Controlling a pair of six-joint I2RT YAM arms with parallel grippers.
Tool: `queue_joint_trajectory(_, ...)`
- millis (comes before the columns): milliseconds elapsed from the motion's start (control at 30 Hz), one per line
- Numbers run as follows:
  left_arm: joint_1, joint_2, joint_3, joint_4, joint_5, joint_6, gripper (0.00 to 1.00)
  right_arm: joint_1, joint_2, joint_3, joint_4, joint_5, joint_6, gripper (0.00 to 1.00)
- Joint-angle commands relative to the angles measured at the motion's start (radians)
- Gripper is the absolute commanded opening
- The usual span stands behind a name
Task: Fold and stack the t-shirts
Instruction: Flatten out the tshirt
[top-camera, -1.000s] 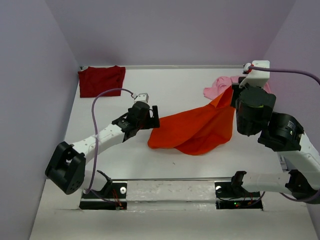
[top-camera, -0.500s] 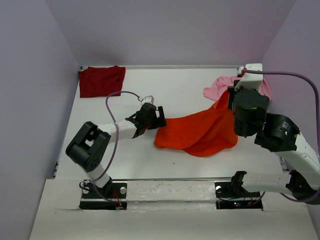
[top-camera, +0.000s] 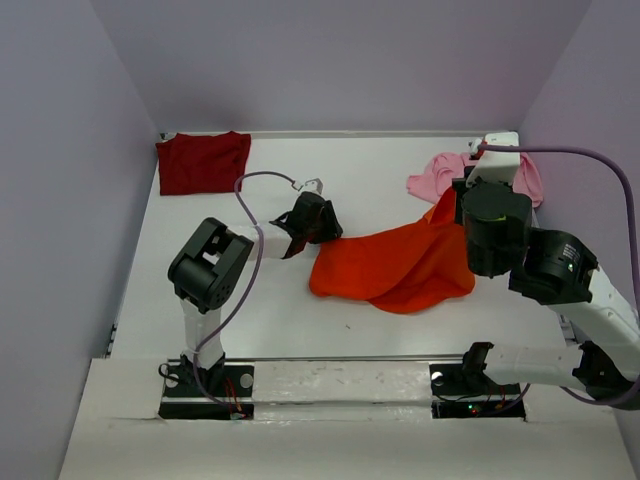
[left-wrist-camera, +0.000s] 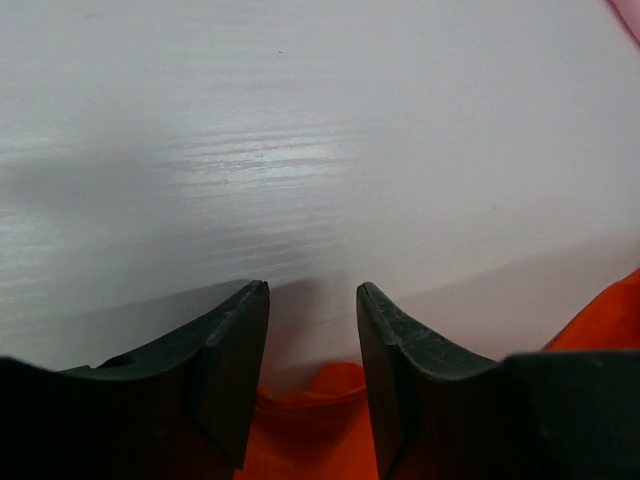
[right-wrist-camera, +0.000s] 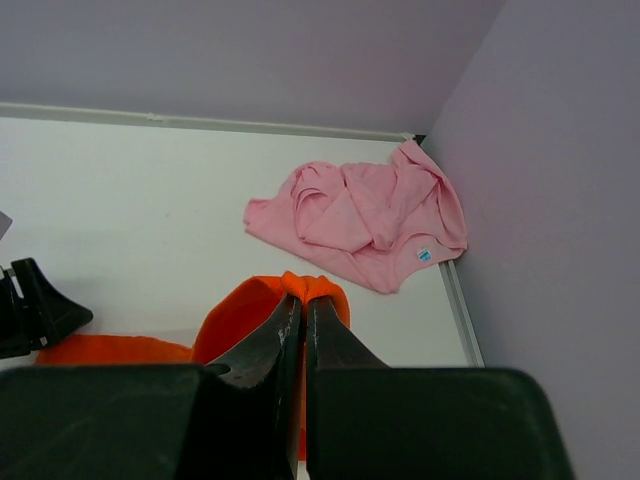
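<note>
1. We look down on a white bench (top-camera: 360, 165) enclosed by pale lilac walls, with two robot arms mounted at its near edge.
2. The orange t-shirt (top-camera: 395, 265) lies crumpled on the bench, a little right of the middle. Its far right part is drawn up into a peak.
3. The right claw (right-wrist-camera: 303, 300) holds that peak. Its two fingers are pressed together, with a fold of orange cloth pinched between the tips and lifted off the bench.
4. The left claw (left-wrist-camera: 312, 288) sits low at the left edge of the orange t-shirt. Its fingers stand apart, with bare bench showing between the tips and orange cloth lying under them nearer the wrist. We cannot tell whether the fingers touch the cloth.
5. The pink t-shirt (right-wrist-camera: 360, 220) lies in a loose heap in the far right corner, against the right wall, with a small label showing near its edge. In the right wrist view a strip of bare bench separates it from the raised orange peak.
6. The maroon t-shirt (top-camera: 203, 162) lies flat in the far left corner, roughly rectangular, well apart from the other two.
</note>
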Motion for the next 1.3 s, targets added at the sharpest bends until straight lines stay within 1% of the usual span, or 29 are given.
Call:
queue_joint_trajectory(0,0.001,-0.015,0.027,-0.094,0.016,0.027,0.5,-0.004,-0.023,0.003,0.0,0.024,0.011,0.0)
queue_joint_trajectory(67,0.001,-0.061,0.028,-0.156,-0.005,0.048,0.5,-0.004,-0.02,0.003,0.001,0.021,0.014,0.0)
queue_joint_trajectory(100,0.001,-0.094,0.018,-0.189,-0.06,0.065,0.53,-0.004,-0.022,0.0,0.0,0.013,0.018,0.0)
queue_joint_trajectory(167,0.005,-0.121,-0.003,-0.209,-0.087,0.074,0.6,-0.004,-0.022,-0.005,-0.002,0.008,0.026,0.0)
queue_joint_trajectory(200,0.011,-0.128,-0.011,-0.215,-0.091,0.082,0.67,-0.004,-0.025,-0.009,0.0,0.007,0.027,0.0)
queue_joint_trajectory(267,0.018,-0.135,-0.029,-0.23,-0.084,0.08,0.76,-0.004,-0.022,-0.011,-0.002,0.002,0.034,0.0)
queue_joint_trajectory(300,0.016,-0.138,-0.038,-0.229,-0.082,0.076,0.77,-0.004,-0.023,-0.014,-0.003,0.002,0.034,0.0)
queue_joint_trajectory(467,0.018,-0.153,-0.097,-0.201,-0.044,0.071,0.79,-0.004,-0.033,-0.011,-0.014,-0.001,0.049,0.0)
queue_joint_trajectory(600,0.018,-0.124,-0.127,-0.16,-0.021,0.07,0.79,-0.004,-0.039,-0.005,-0.015,-0.008,0.05,0.0)
queue_joint_trajectory(667,0.018,-0.112,-0.143,-0.111,0.013,0.062,0.78,-0.004,-0.037,-0.006,-0.02,-0.008,0.05,0.0)
queue_joint_trajectory(733,0.016,-0.101,-0.153,-0.094,0.014,0.056,0.73,-0.004,-0.037,-0.008,-0.025,-0.007,0.052,0.0)
queue_joint_trajectory(767,0.016,-0.098,-0.152,-0.091,0.022,0.053,0.65,-0.004,-0.039,-0.009,-0.028,-0.005,0.052,0.0)
queue_joint_trajectory(867,0.016,-0.096,-0.155,-0.088,0.034,0.048,0.54,-0.004,-0.043,-0.011,-0.035,-0.004,0.058,0.0)
queue_joint_trajectory(1000,0.016,-0.118,-0.157,-0.101,0.041,0.05,0.44,-0.004,-0.042,-0.019,-0.038,-0.002,0.066,0.0)
queue_joint_trajectory(1033,0.015,-0.121,-0.154,-0.104,0.045,0.051,0.38,-0.004,-0.042,-0.017,-0.037,-0.002,0.066,0.0)
queue_joint_trajectory(1067,0.015,-0.127,-0.153,-0.115,0.045,0.053,0.35,-0.004,-0.039,-0.017,-0.038,-0.005,0.07,0.0)
queue_joint_trajectory(1100,0.015,-0.13,-0.146,-0.12,0.045,0.057,0.13,-0.004,-0.036,-0.017,-0.038,-0.008,0.07,0.0)
queue_joint_trajectory(1133,0.016,-0.135,-0.14,-0.146,0.038,0.063,0.0,-0.004,-0.031,-0.017,-0.038,-0.013,0.072,0.0)
queue_joint_trajectory(1267,0.016,-0.181,-0.114,-0.204,0.001,0.086,0.0,-0.004,-0.022,-0.025,-0.038,-0.021,0.081,0.0)
